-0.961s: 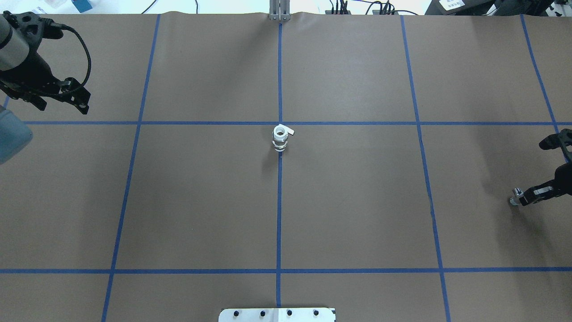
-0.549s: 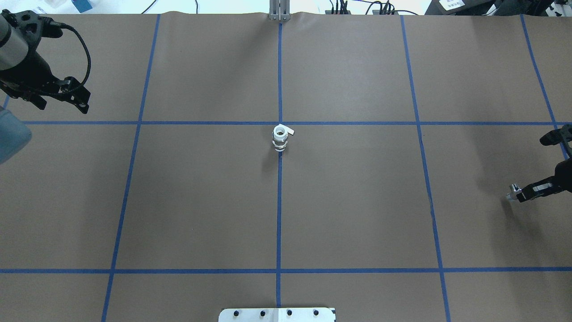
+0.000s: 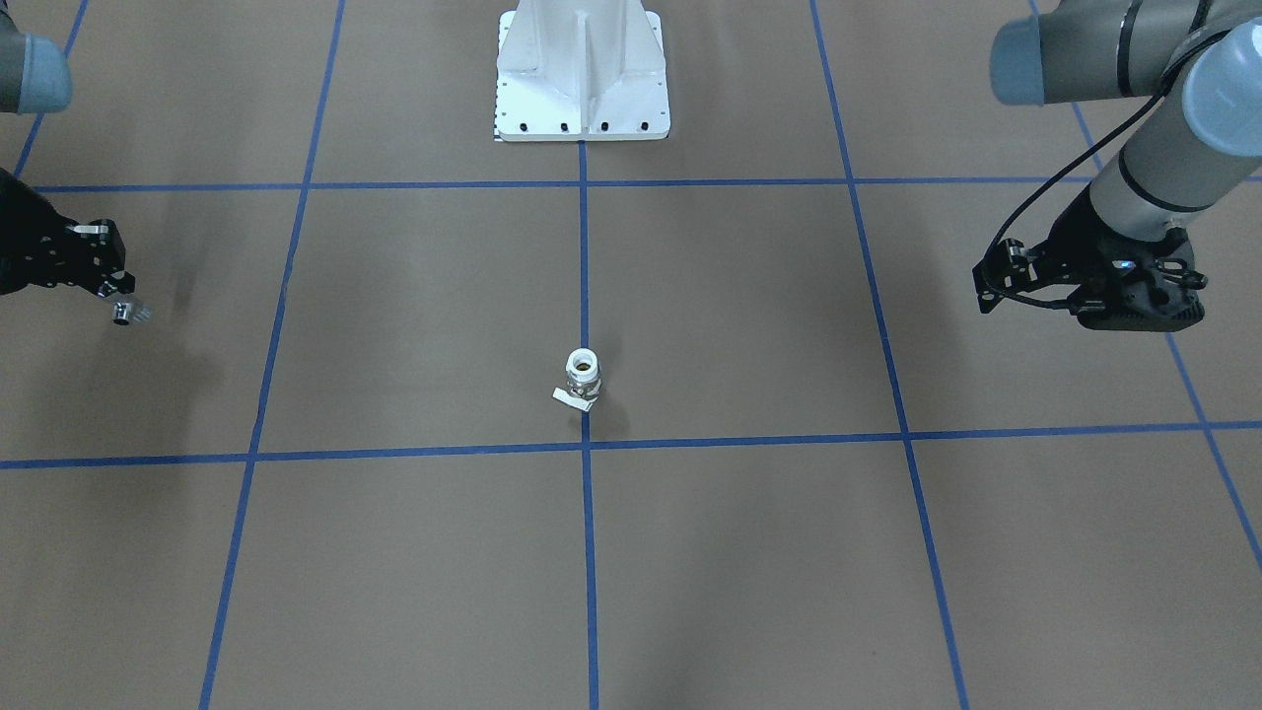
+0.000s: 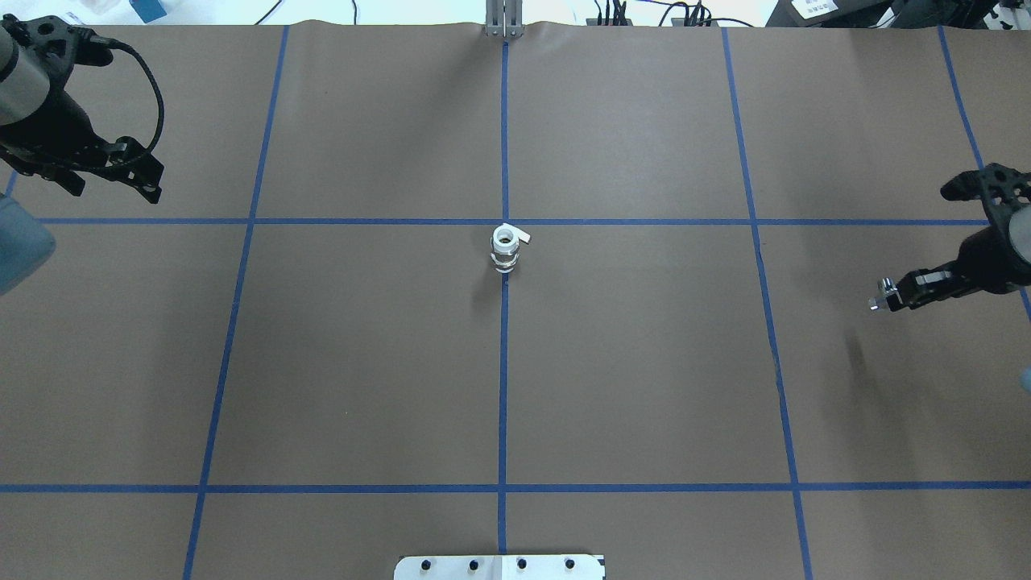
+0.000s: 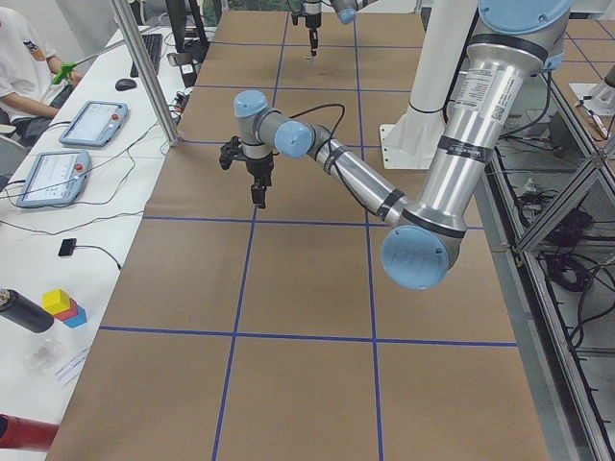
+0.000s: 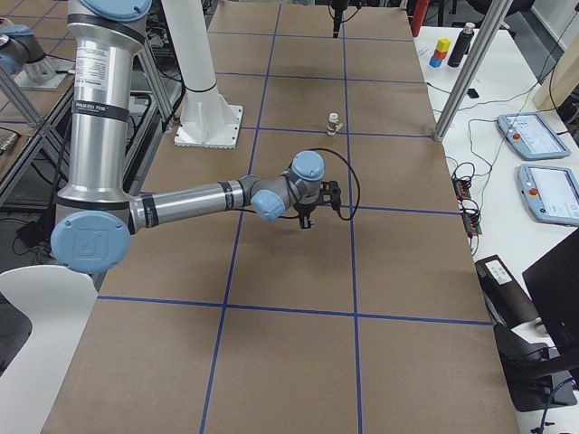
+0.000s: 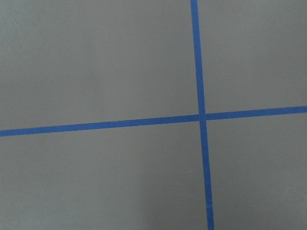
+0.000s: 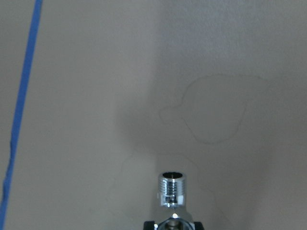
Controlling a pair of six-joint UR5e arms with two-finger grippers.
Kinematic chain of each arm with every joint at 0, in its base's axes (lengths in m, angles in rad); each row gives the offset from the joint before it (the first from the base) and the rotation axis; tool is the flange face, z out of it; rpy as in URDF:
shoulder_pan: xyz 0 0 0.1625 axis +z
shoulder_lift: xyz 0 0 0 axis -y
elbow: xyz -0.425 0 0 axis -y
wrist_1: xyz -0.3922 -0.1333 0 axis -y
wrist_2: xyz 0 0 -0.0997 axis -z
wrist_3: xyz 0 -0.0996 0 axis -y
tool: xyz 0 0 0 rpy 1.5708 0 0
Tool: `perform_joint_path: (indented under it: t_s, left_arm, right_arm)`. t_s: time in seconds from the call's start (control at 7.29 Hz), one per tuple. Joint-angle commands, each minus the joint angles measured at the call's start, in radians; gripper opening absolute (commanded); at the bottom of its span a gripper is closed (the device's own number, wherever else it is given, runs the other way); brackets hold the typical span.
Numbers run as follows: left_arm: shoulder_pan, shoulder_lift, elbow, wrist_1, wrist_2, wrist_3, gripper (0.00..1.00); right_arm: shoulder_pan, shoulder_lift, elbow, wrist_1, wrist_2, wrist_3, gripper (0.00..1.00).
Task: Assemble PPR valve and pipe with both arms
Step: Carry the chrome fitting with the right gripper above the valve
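Observation:
The PPR valve [image 4: 505, 248] stands upright at the table's centre on a blue tape line, its white handle tab to one side; it also shows in the front view [image 3: 583, 380] and the right view [image 6: 334, 121]. My right gripper [image 4: 890, 294] is shut on the chrome pipe [image 4: 884, 293] and holds it above the table, far to the valve's right. The pipe's threaded open end [image 8: 171, 189] sticks out past the fingertips. In the front view, the pipe [image 3: 125, 313] hangs at the far left. My left gripper [image 4: 113, 173] hovers at the far left, open and empty.
The white bolted pedestal [image 3: 582, 89] stands at the robot's side of the table. Blue tape lines [image 7: 199, 115] cross the brown table cover. An aluminium post [image 5: 144, 67], tablets [image 5: 82, 120] and a seated person line the far side.
My right gripper, holding the pipe, has risen and moved away from the robot and a little toward the centre. The left arm has barely moved. The valve has not moved.

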Motion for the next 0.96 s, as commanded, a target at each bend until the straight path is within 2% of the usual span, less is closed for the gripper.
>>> perform_joint_path:
  t_s: [0.0,0.14,0.27,0.55,0.82]
  left_arm:
    - [-0.001,0.002,-0.003,0.001,-0.002,0.0,1.0]
    - [-0.001,0.002,0.0,0.003,-0.002,0.0,1.0]
    - [0.001,0.012,-0.003,0.001,0.0,0.0,1.0]
    - [0.005,0.012,0.001,0.001,-0.002,0.0,1.0]
    - [0.007,0.011,0.003,-0.005,-0.002,0.004,1.0]
  right_arm:
    - [0.001,0.268,0.016,-0.294,-0.012,0.04,0.0]
    - [-0.031,0.385,0.008,-0.402,-0.021,0.073,0.0]
    - [-0.083,0.492,-0.003,-0.465,-0.073,0.156,0.0]
    - [-0.164,0.655,-0.064,-0.472,-0.099,0.334,0.0]
    - [-0.227,0.807,-0.204,-0.472,-0.171,0.408,0.0]
